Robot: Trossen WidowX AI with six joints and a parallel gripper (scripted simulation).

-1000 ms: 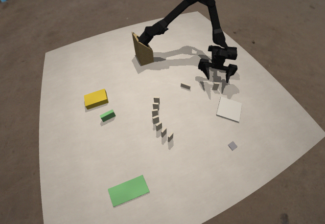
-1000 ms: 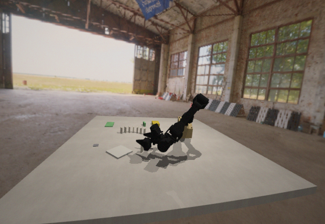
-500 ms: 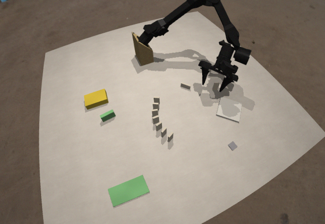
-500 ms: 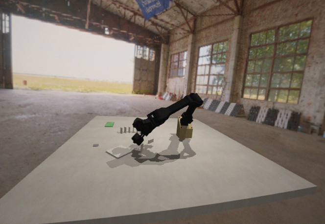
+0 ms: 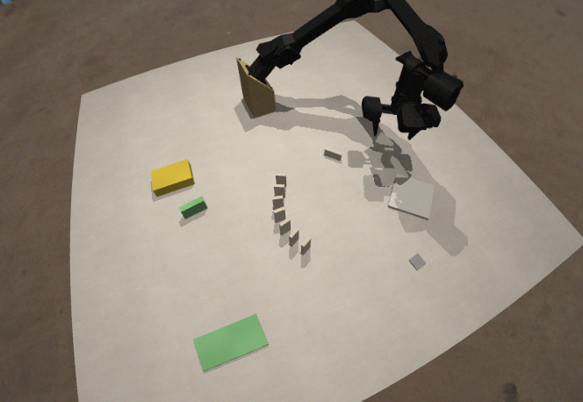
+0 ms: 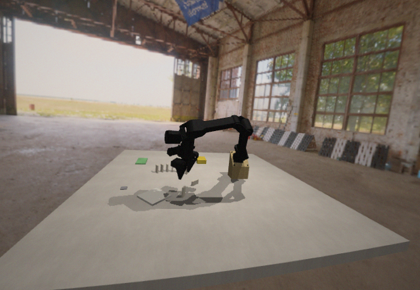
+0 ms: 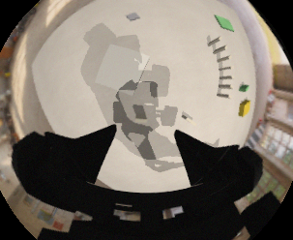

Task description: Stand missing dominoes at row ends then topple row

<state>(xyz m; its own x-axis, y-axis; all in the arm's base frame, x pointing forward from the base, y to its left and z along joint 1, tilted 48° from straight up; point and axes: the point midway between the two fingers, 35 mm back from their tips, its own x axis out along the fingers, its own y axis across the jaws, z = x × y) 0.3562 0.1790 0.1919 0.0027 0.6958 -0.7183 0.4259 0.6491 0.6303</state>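
Observation:
Several thin pale dominoes (image 5: 279, 215) (image 6: 161, 168) (image 7: 223, 58) stand upright in a curved row. A loose domino (image 5: 332, 154) (image 6: 194, 182) (image 7: 187, 116) lies on its long edge, between the row and the arm's shadow. Another domino (image 5: 386, 158) (image 6: 183, 192) (image 7: 139, 111) stands upright on its own in the shadow, apart from the row. My gripper (image 5: 392, 136) (image 6: 184, 175) (image 7: 146, 130) is open and empty, pointing down above the table near this lone domino. In the exterior view the gripper hides part of the row.
A flat whitish square plate (image 5: 413, 197) (image 6: 152, 197) lies near the lone domino, with a small grey square (image 5: 417, 262) beyond it. A yellow block (image 5: 172, 177), a small green block (image 5: 193, 207) and a flat green rectangle (image 5: 230, 341) lie across the row from the gripper.

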